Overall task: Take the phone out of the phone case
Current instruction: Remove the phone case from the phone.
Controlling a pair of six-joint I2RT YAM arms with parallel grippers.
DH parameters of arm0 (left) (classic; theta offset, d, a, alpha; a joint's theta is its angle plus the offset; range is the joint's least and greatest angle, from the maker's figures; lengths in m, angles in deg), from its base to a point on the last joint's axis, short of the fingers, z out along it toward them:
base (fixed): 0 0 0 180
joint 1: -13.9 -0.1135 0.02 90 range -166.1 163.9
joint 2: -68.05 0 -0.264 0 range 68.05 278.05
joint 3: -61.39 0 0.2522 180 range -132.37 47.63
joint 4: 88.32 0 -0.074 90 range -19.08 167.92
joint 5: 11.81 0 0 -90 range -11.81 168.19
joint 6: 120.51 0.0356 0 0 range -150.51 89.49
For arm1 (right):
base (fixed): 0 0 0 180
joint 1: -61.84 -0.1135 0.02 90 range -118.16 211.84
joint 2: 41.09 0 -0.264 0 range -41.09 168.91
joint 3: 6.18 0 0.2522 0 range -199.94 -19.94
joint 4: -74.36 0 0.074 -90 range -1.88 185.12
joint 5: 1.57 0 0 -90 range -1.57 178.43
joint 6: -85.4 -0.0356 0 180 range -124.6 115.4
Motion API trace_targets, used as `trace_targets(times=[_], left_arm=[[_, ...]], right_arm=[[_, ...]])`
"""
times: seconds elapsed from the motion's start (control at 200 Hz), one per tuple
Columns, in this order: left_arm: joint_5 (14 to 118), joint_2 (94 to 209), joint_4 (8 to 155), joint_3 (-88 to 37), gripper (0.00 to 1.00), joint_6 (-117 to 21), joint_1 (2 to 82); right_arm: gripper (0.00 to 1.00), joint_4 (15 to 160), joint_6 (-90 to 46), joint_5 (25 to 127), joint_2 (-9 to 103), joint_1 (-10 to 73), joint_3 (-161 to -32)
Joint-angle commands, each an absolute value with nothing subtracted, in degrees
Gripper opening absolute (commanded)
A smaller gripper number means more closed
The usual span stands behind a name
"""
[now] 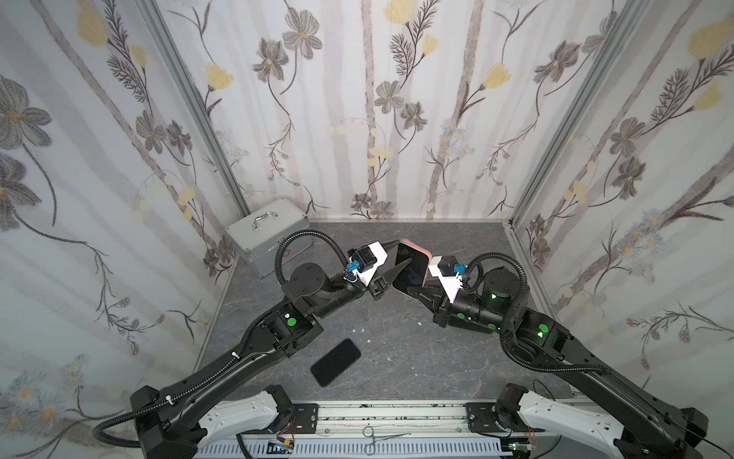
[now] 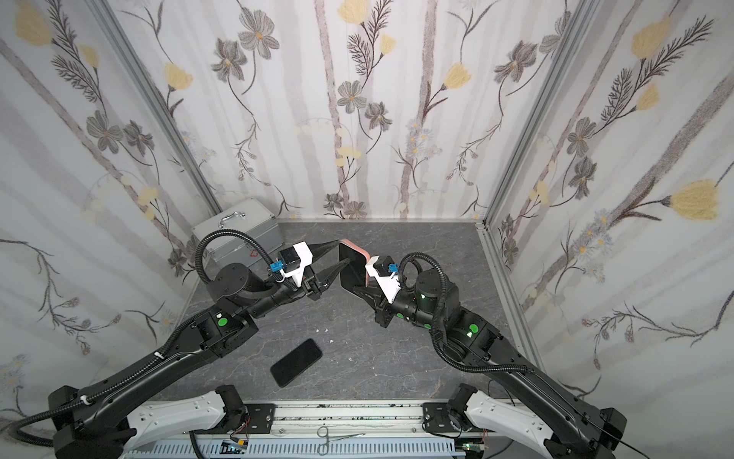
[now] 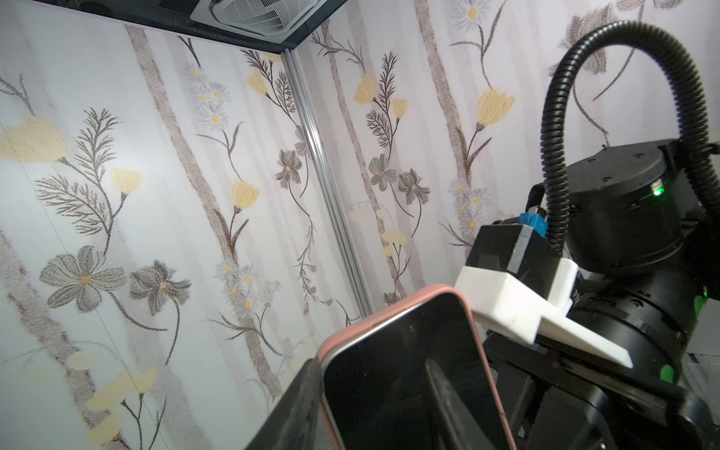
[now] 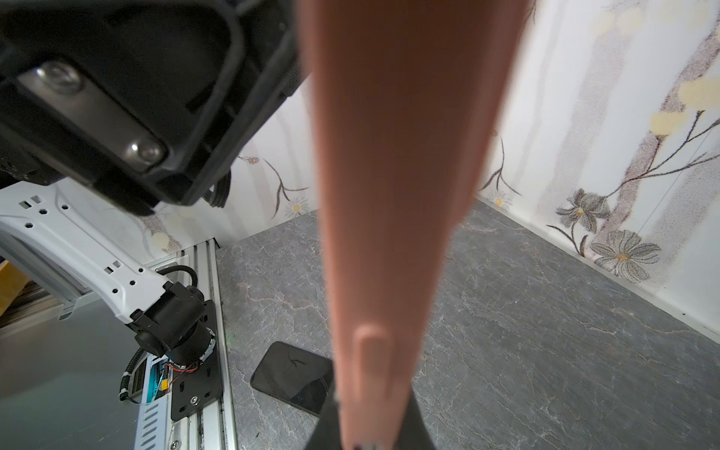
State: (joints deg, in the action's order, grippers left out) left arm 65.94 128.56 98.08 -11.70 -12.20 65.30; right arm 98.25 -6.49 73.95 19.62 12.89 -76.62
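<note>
Found the phone case [image 4: 389, 156] lifted clear of the table [image 1: 417, 369], around 12 o'clock from its centre, standing nearly upright. Saw the phone [image 1: 419, 270] seated inside, dark screen turned toward 9 o'clock, not yet out. Made out a sliver of silver edge at one corner in the left wrist view, but could not tell whether lifted from the rim or merely catching light. Noted the right gripper [image 1: 415, 290] pressed together on the case's lower end, reaching in from 5 o'clock. Noted the left gripper [image 1: 405, 251] partly spread at 9 o'clock of the case, one finger at the top rim, the other laid across the glass; pinched nothing, as far as seen.

Judged the main risk a twist. Expected, from a push on the glass high up against a narrow clamp low down, a levering of the whole case round in that clamp, or out of it. Feared a drop too, from a sudden release out of the case with nothing closed on the phone and only bare tabletop below. Reckoned also on a finger skating over the slick screen instead of catching under the rim. Marked a second phone [image 1: 335, 362] lying flat at 7 o'clock and a metal box [image 1: 266, 238] at 10 o'clock, both well apart from the work. Thought it worth not mistaking that loose phone for the one to free.
</note>
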Motion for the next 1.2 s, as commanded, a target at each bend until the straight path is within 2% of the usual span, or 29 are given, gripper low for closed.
trace_targets(times=[0.0, 0.335, 0.605, 0.799, 0.839, 1.024, 1.194], left_arm=[[62.19, 129.13, 94.19, -11.75, 0.44, -12.93, 65.44], [58.76, 130.34, 90.26, -13.95, 0.44, -14.24, 65.38], [52.96, 129.41, 89.80, -13.37, 0.37, -16.71, 64.78], [44.82, 127.88, 90.59, -11.97, 0.32, -22.46, 63.99], [43.97, 127.30, 92.57, -10.65, 0.31, -24.48, 63.95], [38.77, 125.71, 102.38, -5.76, 0.29, -33.21, 63.97], [36.12, 125.90, 104.63, -4.96, 0.29, -35.89, 63.93]], right_arm=[[0.00, 94.09, -0.64, 65.36, 20.08, 11.95, -77.50], [0.00, 94.82, 0.67, 65.28, 19.99, 11.83, -78.12], [0.00, 94.28, 0.06, 65.31, 18.70, 12.48, -77.68], [0.00, 94.51, -0.27, 60.80, 17.57, 14.38, -77.09], [0.00, 94.46, -0.16, 59.15, 17.26, 16.83, -76.99], [0.00, 94.18, 0.31, 49.52, 17.44, 20.94, -77.97], [0.00, 93.18, 0.53, 45.48, 17.77, 21.75, -78.85]])
